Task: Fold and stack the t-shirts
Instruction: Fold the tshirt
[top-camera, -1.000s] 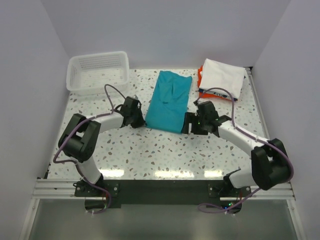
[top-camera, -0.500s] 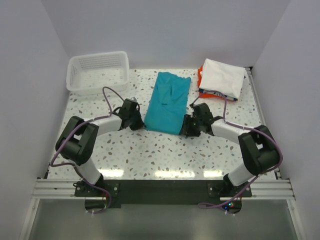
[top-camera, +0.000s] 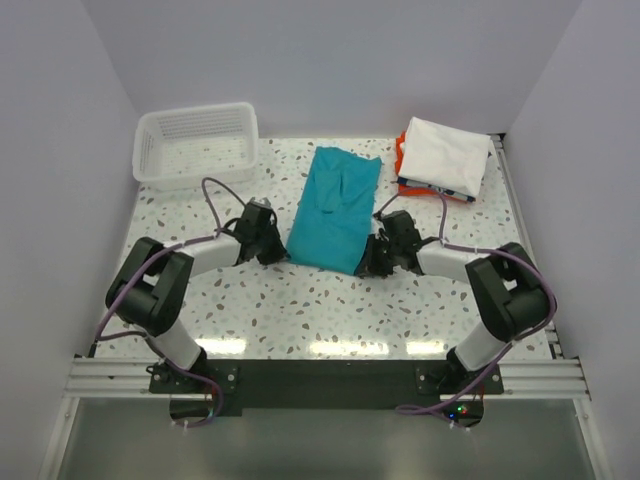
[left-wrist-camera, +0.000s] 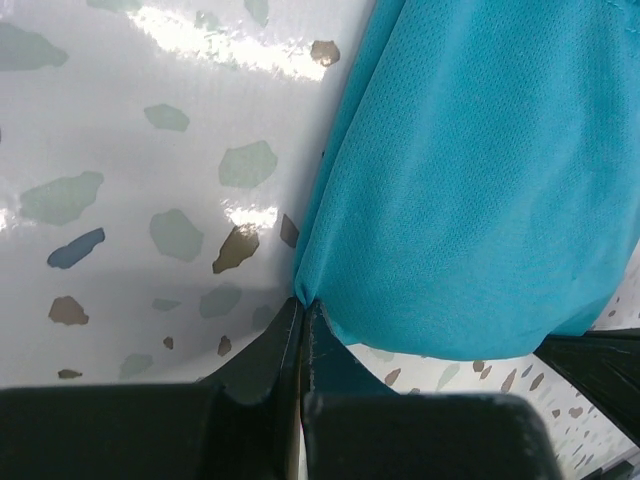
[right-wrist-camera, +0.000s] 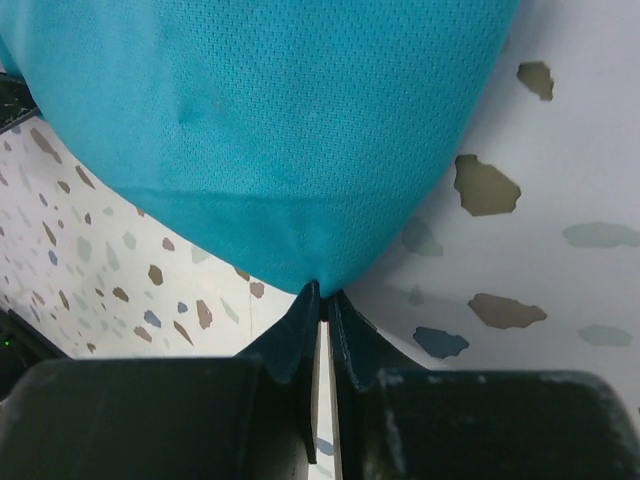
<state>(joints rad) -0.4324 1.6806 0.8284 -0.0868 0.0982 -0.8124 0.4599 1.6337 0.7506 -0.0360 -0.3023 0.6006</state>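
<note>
Speckled desk (top-camera: 300, 300) fills my top view, the teal t-shirt (top-camera: 333, 210) lying folded lengthwise at its middle. My left claw (top-camera: 277, 250) is pinched shut on the shirt's near left corner, and my right claw (top-camera: 372, 258) on its near right corner. At the far right, the white t-shirt (top-camera: 445, 155) rests on the orange t-shirt (top-camera: 401, 160).

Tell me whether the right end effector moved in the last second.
Yes. The right end effector shifted slightly left, away from the white shirt, pinching the teal shirt.
</note>
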